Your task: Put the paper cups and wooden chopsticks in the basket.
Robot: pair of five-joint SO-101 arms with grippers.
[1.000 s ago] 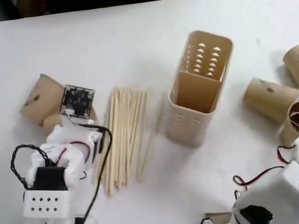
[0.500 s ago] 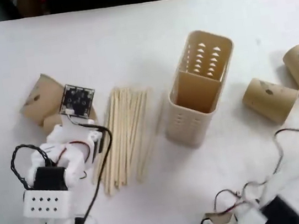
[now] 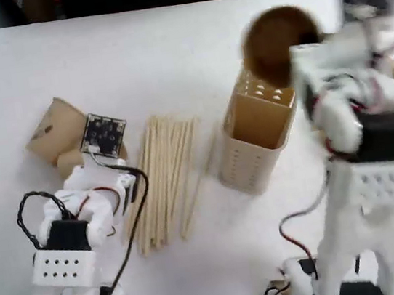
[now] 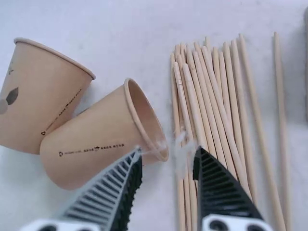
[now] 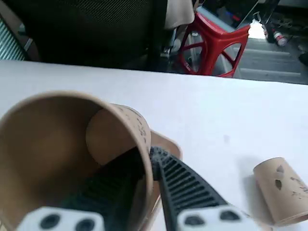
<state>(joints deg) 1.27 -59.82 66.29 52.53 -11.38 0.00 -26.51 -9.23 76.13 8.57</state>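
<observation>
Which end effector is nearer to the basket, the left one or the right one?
Right. The right end effector holds a paper cup over the basket; the left end effector sits beyond the chopsticks, beside two lying cups.

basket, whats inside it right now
Nothing shows in the near part of the basket. The right hand holds a paper cup over its far rim, covering the rest.
</observation>
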